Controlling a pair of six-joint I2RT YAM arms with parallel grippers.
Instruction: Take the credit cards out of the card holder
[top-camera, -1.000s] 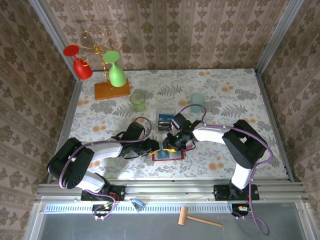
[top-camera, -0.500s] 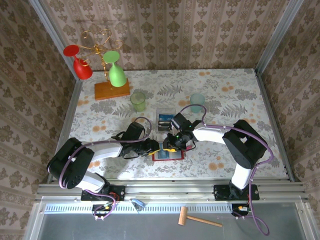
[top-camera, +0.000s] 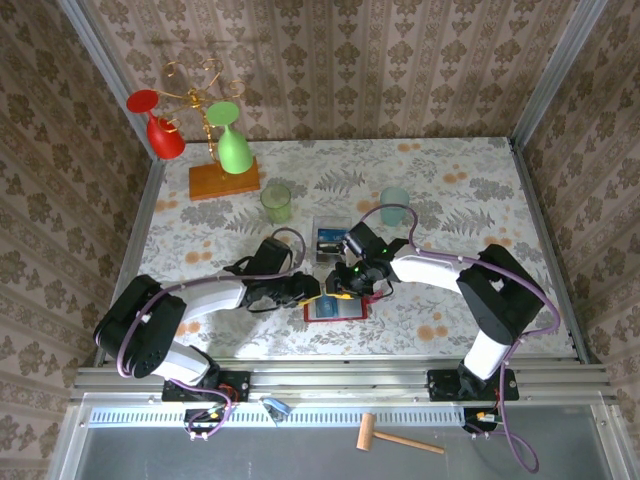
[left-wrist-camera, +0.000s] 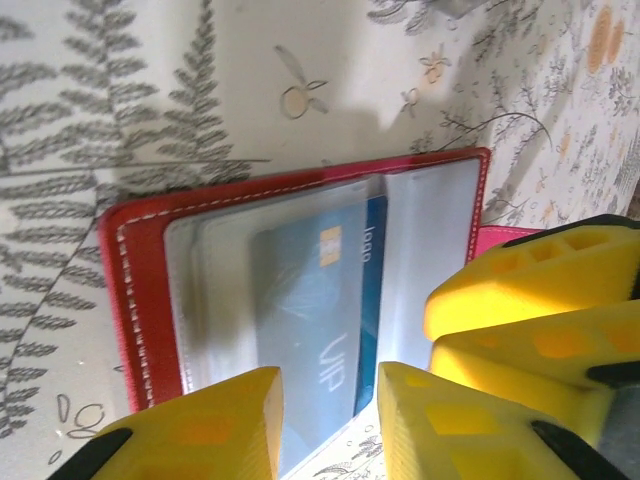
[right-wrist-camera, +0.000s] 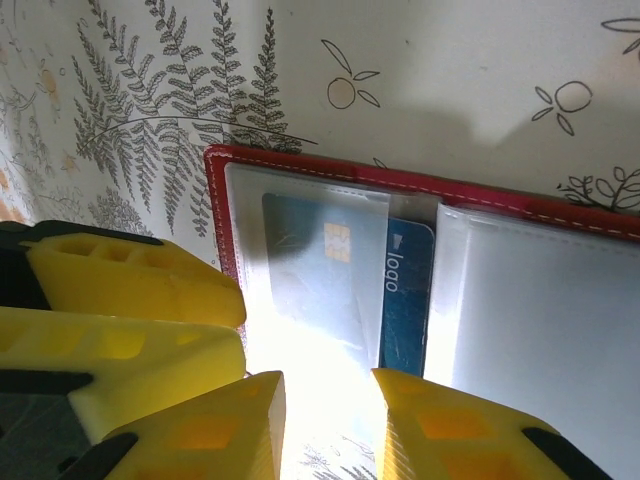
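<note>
**Two grippers crowd one open card holder, and I fear a clash or a dragged wallet.**
From the left, my left gripper (left-wrist-camera: 330, 425) hangs over the left end of the card holder (left-wrist-camera: 130, 300), its jaws apart with a narrow gap. The credit cards (left-wrist-camera: 310, 320) sit in the holder's clear pocket, their edge under that gap and unpinched. Just right of it, over the same pocket, my right gripper (right-wrist-camera: 328, 425) has its jaws apart too, above the cards' edge. The two sets of jaws nearly touch, so either move could knock the other. Closing might also catch the plastic sleeve along with a card and lift the holder off the bench (top-camera: 450, 200).
</note>
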